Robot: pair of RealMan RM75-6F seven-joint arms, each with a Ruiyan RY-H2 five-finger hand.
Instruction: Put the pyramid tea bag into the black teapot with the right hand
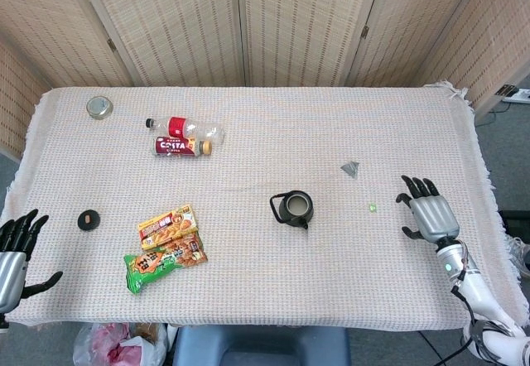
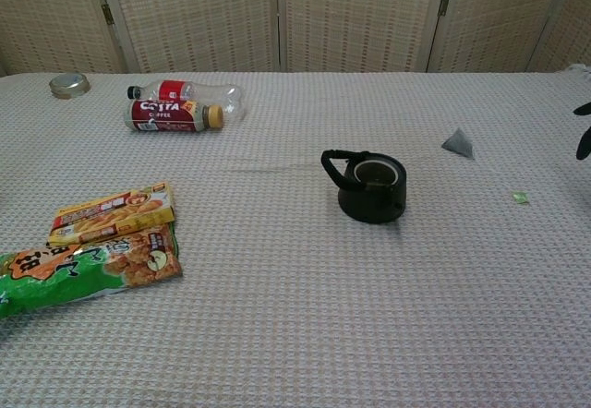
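A small grey pyramid tea bag (image 1: 350, 168) (image 2: 457, 143) lies on the cloth, right of centre. Its green tag (image 1: 373, 207) (image 2: 521, 198) lies apart, nearer the front. The black teapot (image 1: 294, 209) (image 2: 368, 185) stands lidless near the middle, handle to the left. My right hand (image 1: 429, 214) hovers open at the right side, fingers spread, to the right of the tag and nearer than the tea bag; only its fingertips (image 2: 583, 140) show at the chest view's edge. My left hand (image 1: 16, 254) is open at the front left corner, holding nothing.
A black lid (image 1: 88, 219) lies at the left. Two snack packs (image 1: 168, 246) (image 2: 92, 246) lie front left. Two bottles (image 1: 184, 137) (image 2: 180, 105) lie at the back left, with a round tin (image 1: 99, 107) (image 2: 69, 84) beyond. Folding screens stand behind the table.
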